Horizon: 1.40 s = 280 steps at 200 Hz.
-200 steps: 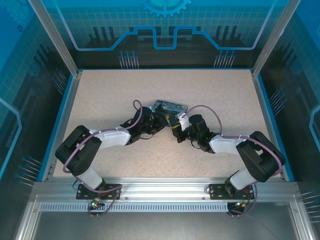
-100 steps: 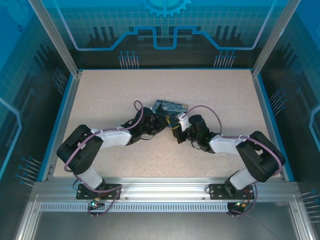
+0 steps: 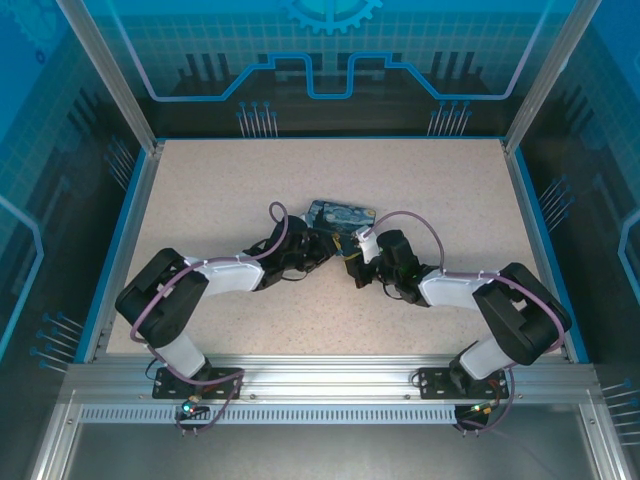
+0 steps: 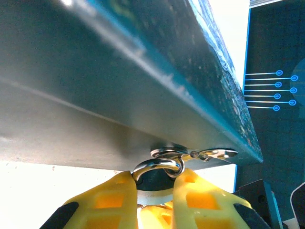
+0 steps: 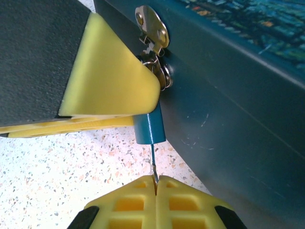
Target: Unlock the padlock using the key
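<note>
You have both arms drawn in to the middle of the table [image 3: 450, 180], where the dark blue tin [image 3: 342, 212] with the swirly print lies. The left tool [image 3: 322, 243] and right tool [image 3: 352, 265] meet at the tin's near side. In your left wrist view, the left tool [image 4: 155, 180] has its yellow fingers drawn in close on the padlock [image 4: 159, 167]. The silvery shackle curves up between the fingertips and hooks through the metal hasp [image 4: 200, 153] on the edge of the tin [image 4: 119, 71], which looms right above. From your right wrist view, the padlock [image 5: 149, 128] shows as a small teal body hanging just beside the tin's side wall [image 5: 228, 109], below the hasp [image 5: 151, 26]. A yellow finger [image 5: 109, 81] of the left tool covers its upper part. The right tool [image 5: 155, 188] has its fingers pressed together on the key [image 5: 153, 161]. You see the key as a thin silvery sliver running straight up from the fingertips to the bottom end of the padlock. How deep it sits in the lock you cannot tell from here. The speckled table [image 5: 57, 162] lies below the padlock and key, and neither touches it.
</note>
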Motion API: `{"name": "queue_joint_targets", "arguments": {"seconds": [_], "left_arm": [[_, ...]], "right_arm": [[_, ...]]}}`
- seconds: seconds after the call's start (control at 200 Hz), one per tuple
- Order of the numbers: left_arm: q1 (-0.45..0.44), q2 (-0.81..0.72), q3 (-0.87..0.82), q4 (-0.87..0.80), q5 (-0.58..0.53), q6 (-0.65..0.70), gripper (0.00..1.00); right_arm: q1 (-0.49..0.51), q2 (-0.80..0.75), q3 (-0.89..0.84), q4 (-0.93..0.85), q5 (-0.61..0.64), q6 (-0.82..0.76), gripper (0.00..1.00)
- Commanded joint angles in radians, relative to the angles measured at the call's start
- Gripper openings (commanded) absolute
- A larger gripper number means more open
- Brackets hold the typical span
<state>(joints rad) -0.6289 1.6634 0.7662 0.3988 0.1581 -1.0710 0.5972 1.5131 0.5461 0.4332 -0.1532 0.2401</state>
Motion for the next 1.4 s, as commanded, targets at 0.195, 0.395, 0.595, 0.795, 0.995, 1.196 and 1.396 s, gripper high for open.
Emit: {"name": "queue_joint_targets", "arguments": {"seconds": [0.195,0.395,0.595,0.795,0.995,1.196,1.396], "left_arm": [[-0.02,0.042,0.018,-0.003,0.033,0.02,0.11],[-0.021,0.036,0.016,-0.023,0.016,0.032,0.11],[-0.02,0.055,0.018,-0.006,0.017,0.024,0.11],[-0.021,0.044,0.013,-0.006,0.015,0.024,0.11],[-0.023,0.035,0.01,-0.007,0.018,0.022,0.11],[-0.034,0.012,0.01,-0.015,0.021,0.012,0.11],[-0.033,-0.025,-0.005,0.0,0.047,-0.023,0.11]], "right_arm": [[0.034,-0.036,0.038,0.082,-0.039,0.013,0.0],[0.037,-0.048,0.039,0.069,-0.034,0.016,0.0],[0.039,-0.079,0.007,0.059,-0.02,0.022,0.0],[0.041,-0.048,0.017,0.066,-0.022,0.025,0.0],[0.042,-0.035,0.038,0.077,-0.028,0.012,0.0],[0.038,-0.036,0.044,0.13,-0.037,-0.02,0.0],[0.01,-0.028,0.05,0.166,-0.071,-0.071,0.0]]}}
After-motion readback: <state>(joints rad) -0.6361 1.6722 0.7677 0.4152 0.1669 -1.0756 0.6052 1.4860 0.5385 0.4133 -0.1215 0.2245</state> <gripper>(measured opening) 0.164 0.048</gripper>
